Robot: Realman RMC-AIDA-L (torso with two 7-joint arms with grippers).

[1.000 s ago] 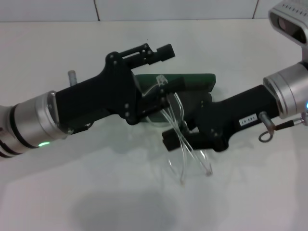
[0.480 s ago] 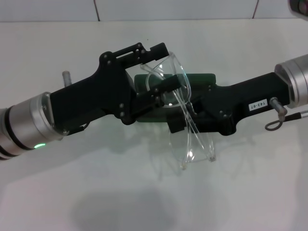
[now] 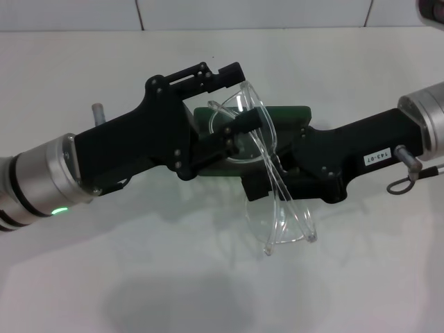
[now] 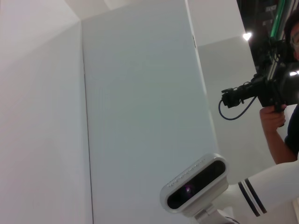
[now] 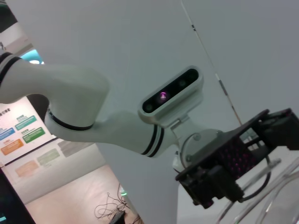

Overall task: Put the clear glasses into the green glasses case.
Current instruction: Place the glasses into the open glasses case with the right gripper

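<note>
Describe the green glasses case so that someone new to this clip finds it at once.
On the white table, look where the two black end effectors meet. The green glasses case lies flat under them, behind the clear glasses: the only dark green thing there.

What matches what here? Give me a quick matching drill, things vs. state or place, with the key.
Things:
1. clear glasses
2. green glasses case
3. left gripper
4. right gripper

States or places:
A. lies on the white table, mostly hidden behind both grippers
B. reaches in from the robot's right, at the folded temple arms
C. held up above the table, temple arms folded across the lenses
D. reaches in from the robot's left, fingers around the lens front

Pairs: 1-C, 2-A, 3-D, 4-B
</note>
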